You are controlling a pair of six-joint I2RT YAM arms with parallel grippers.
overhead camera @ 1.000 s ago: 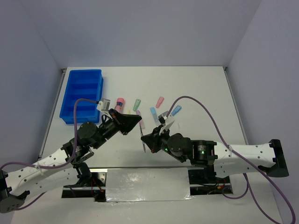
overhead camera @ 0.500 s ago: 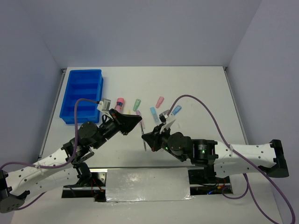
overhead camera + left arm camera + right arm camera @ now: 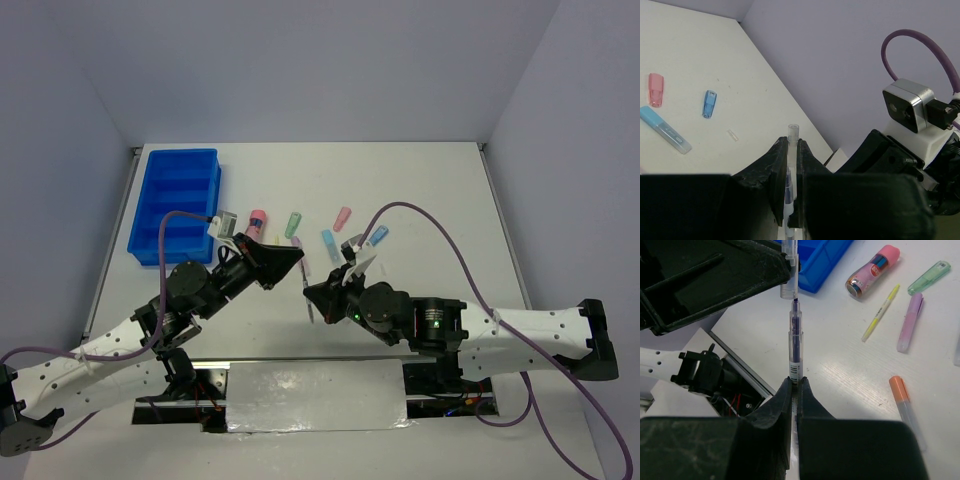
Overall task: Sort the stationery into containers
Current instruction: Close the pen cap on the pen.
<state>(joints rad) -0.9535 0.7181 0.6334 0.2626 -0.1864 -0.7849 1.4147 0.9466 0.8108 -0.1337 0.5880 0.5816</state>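
Note:
My left gripper (image 3: 296, 262) and right gripper (image 3: 311, 294) meet tip to tip at the table's near middle. The left gripper (image 3: 792, 150) is shut on a clear pen cap (image 3: 792, 134). The right gripper (image 3: 795, 385) is shut on a dark purple pen (image 3: 795, 340) whose tip sits at the mouth of the cap (image 3: 789, 287). The blue tray (image 3: 175, 205) lies at the far left. On the table lie a brown-pink tube (image 3: 872, 271), a green marker (image 3: 928, 277), a yellow pen (image 3: 881, 312), a purple marker (image 3: 910, 322) and an orange marker (image 3: 905, 407).
A pink marker (image 3: 342, 218), a light blue marker (image 3: 328, 243) and a small blue piece (image 3: 377, 237) lie beyond the grippers. A small clear piece (image 3: 733, 135) lies near them. Purple cables loop over both arms. A metal plate (image 3: 315, 395) sits at the near edge.

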